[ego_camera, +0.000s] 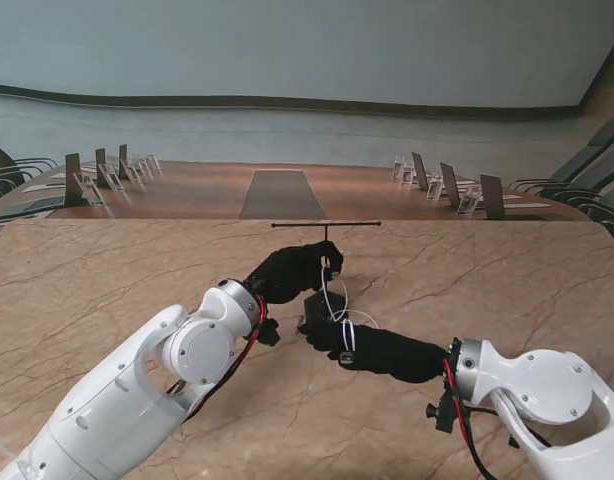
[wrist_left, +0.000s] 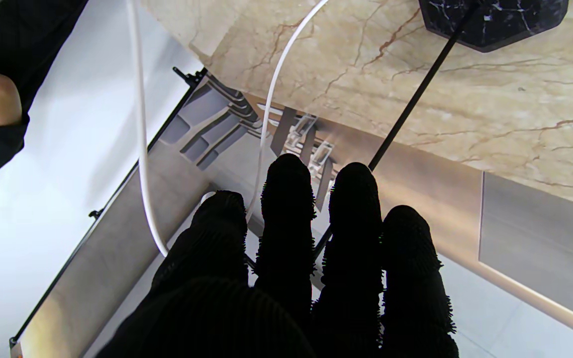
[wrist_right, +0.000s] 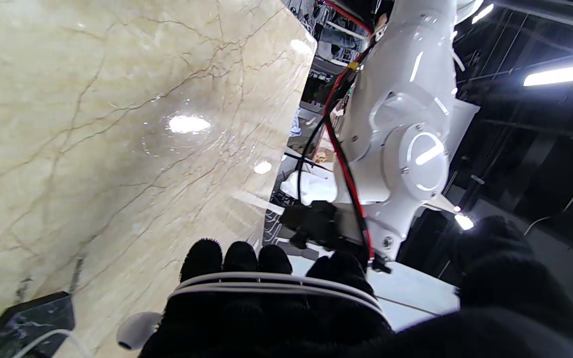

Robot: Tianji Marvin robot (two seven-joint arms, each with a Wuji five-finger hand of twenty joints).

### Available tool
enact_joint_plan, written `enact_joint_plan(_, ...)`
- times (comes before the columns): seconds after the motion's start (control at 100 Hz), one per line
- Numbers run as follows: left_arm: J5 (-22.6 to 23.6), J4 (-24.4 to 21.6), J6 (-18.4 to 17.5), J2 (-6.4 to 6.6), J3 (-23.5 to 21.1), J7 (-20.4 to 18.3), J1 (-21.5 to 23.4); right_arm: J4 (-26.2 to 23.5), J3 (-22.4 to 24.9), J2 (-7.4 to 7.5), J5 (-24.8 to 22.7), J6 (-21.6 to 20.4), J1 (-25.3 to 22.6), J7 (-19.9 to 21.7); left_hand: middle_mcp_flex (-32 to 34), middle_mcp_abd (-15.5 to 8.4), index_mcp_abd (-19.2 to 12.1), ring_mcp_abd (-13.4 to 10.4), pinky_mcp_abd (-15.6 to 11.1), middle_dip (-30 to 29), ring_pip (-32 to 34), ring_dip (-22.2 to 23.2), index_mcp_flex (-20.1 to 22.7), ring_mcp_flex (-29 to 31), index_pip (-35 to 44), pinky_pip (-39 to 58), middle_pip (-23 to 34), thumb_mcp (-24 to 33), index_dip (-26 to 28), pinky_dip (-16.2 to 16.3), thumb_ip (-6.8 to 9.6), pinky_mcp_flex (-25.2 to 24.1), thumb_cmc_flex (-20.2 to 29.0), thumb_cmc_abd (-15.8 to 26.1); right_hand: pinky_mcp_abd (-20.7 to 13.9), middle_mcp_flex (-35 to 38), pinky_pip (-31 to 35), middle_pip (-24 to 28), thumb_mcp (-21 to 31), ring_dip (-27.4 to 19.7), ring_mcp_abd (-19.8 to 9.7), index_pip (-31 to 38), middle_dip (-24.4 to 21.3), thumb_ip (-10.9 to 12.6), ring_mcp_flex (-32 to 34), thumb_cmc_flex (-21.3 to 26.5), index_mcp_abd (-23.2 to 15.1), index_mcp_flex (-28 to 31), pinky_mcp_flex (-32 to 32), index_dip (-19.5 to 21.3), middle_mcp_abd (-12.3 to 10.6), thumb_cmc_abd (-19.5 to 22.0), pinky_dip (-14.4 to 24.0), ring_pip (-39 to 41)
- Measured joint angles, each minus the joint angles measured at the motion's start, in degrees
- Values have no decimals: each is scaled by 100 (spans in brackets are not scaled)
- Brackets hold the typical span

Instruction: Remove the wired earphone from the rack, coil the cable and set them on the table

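The left hand [ego_camera: 292, 272] pinches the white cable [ego_camera: 332, 296] at its fingertips, beside the rack [ego_camera: 325, 228] post. The cable runs down to the right hand [ego_camera: 372, 347], wound in loops across its fingers [wrist_right: 239, 258]; an earbud [wrist_right: 135, 329] sits against that hand.

Veined beige marble tabletop [ego_camera: 107, 270] in front. Beyond: long wooden conference table [ego_camera: 217, 190], chairs [ego_camera: 577, 165] along both sides. Pale curved wall [ego_camera: 307, 50] at far end.
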Motion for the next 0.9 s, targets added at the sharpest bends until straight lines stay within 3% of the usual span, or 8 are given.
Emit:
enact_joint_plan(0.33,78,-166,-64,27,-58,-72,53,314,-7,-67,-166,213,54,-206,0,0,0,0,-1,0,-4,-4,0,0,0,0,0,0,-58,-7,0,0,0,0,0,0,1,-73,-1,1,0,134,-23,0,-3,0,-1,0,-16,11,0,0,-7,-60)
enact_joint_plan(0.56,85,-255,-136,46,-125,-133,73,425,-1,-74,-275,375,132,-234,0,0,0,0,-11,-1,-71,-53,0,-19,0,-7,-1,0,-66,-60,0,-19,0,0,-1,0,-29,-483,-3,1,-7,140,-216,0,-3,-62,-1,-2,-91,-6,-6,2,-8,-265)
enact_joint_plan(0.9,132,-490,-234,131,-260,-410,174,750,-105,-113,-305,572,406,-374,0,0,3,0,-13,-1,-71,-57,0,-20,0,-7,-1,0,-74,-69,0,-19,0,-2,-17,-12,-544,-1080,101,-71,-60,-204,-485,0,-60,-784,75,-2,-225,-423,-71,65,-8,-913)
